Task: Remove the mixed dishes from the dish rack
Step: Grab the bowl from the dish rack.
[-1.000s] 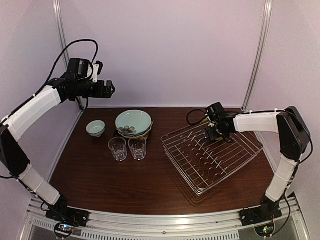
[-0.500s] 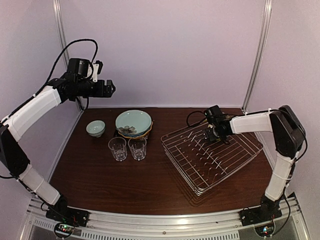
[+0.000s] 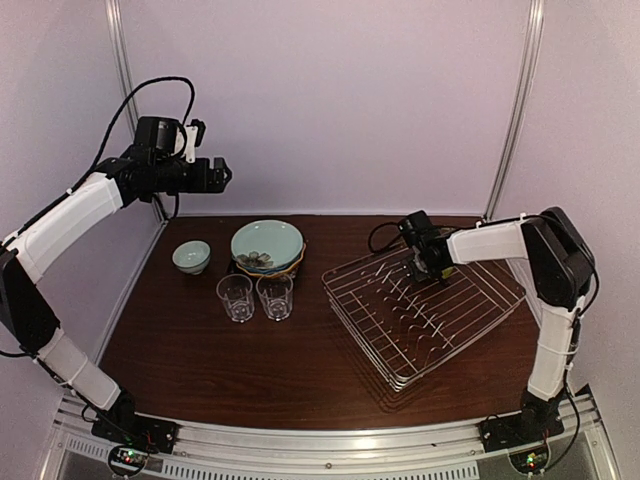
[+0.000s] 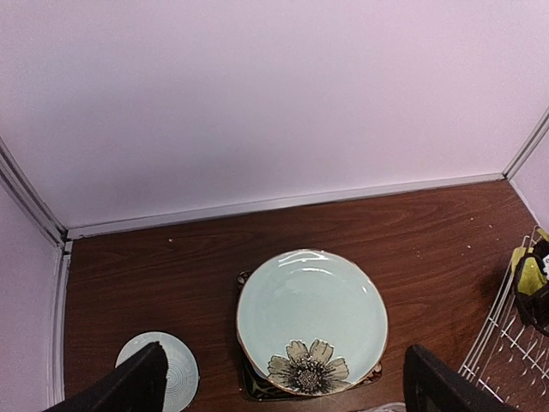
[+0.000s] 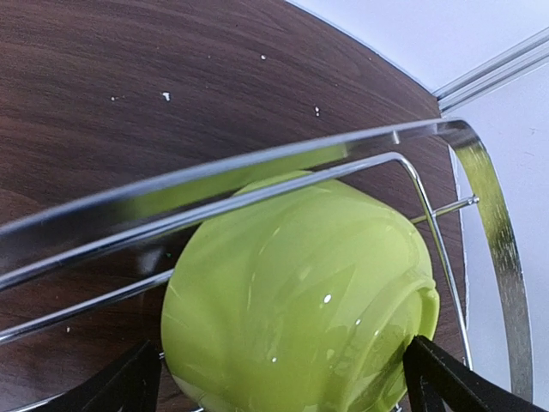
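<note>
The silver wire dish rack (image 3: 430, 320) sits at the right of the table. A yellow-green bowl (image 5: 300, 283) lies on its side against the rack's far rim (image 5: 257, 163); it also shows in the left wrist view (image 4: 527, 273). My right gripper (image 3: 428, 266) is open, its jaws on either side of this bowl. My left gripper (image 3: 222, 175) is open and empty, held high above the back left. Below it the pale teal plate (image 4: 310, 318) tops a stack on the black floral square plate (image 4: 257, 388). A white bowl (image 3: 191, 256) and two clear glasses (image 3: 235, 297) (image 3: 274, 296) stand on the table.
The rack's upright prongs (image 3: 415, 325) hold nothing else. White walls close the back and sides, and a metal post (image 3: 510, 110) stands behind the rack. The brown tabletop (image 3: 250, 370) lies in front of the glasses.
My right gripper has shifted slightly left along the rack's far rim, its forearm swinging in. The left arm and the dishes on the table have not moved.
</note>
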{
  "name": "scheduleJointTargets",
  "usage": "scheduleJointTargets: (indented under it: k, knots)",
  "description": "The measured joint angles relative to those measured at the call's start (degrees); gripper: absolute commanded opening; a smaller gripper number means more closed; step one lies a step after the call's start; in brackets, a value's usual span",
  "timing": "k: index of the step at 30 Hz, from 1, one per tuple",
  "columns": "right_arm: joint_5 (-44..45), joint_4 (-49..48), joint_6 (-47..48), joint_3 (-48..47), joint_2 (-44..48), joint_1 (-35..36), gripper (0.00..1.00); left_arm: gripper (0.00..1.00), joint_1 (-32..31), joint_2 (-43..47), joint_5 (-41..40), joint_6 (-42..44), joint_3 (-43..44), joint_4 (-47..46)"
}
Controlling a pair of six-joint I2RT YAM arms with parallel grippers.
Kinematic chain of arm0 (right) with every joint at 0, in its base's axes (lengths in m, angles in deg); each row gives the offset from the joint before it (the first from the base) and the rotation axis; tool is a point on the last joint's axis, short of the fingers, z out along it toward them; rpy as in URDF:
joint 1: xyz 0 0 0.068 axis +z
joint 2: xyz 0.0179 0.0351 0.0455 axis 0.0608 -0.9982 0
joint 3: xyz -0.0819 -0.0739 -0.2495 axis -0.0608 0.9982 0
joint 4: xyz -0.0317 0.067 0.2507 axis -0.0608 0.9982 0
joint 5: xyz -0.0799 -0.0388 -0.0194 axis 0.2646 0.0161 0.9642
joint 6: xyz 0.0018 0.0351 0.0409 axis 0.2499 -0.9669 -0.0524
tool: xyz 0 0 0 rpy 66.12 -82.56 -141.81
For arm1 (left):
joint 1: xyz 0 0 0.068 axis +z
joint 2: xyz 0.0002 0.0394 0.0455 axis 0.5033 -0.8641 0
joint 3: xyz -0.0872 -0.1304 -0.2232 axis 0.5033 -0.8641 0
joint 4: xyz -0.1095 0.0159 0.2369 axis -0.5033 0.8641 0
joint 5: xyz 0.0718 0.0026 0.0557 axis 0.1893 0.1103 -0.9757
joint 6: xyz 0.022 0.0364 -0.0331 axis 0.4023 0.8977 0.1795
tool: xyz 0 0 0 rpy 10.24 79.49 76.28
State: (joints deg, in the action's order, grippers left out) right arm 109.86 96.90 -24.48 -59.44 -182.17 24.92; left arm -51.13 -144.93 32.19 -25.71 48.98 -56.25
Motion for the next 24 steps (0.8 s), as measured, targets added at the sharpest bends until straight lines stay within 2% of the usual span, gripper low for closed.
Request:
scheduleJointTargets:
  k: [6,10,16,24]
  knots:
    - [4.48,1.97,-0.55,-3.41,-3.28,0.26,0.99,0.97,0.0,0.0,0.02,-0.11,-0.13,-0.46]
    - [6.36,2.19,-0.81,-3.96,-3.98,0.52,0.95,0.97,0.0,0.0,0.02,-0.15,-0.28,-0.52]
    - [7.89,2.54,-0.63,-3.96,-3.96,0.87,0.8,0.97,0.0,0.0,0.02,-0.17,-0.39,-0.79]
    - [10.45,2.62,-0.09,-3.96,-3.19,1.36,0.65,0.97,0.0,0.0,0.0,-0.17,-0.39,-0.85]
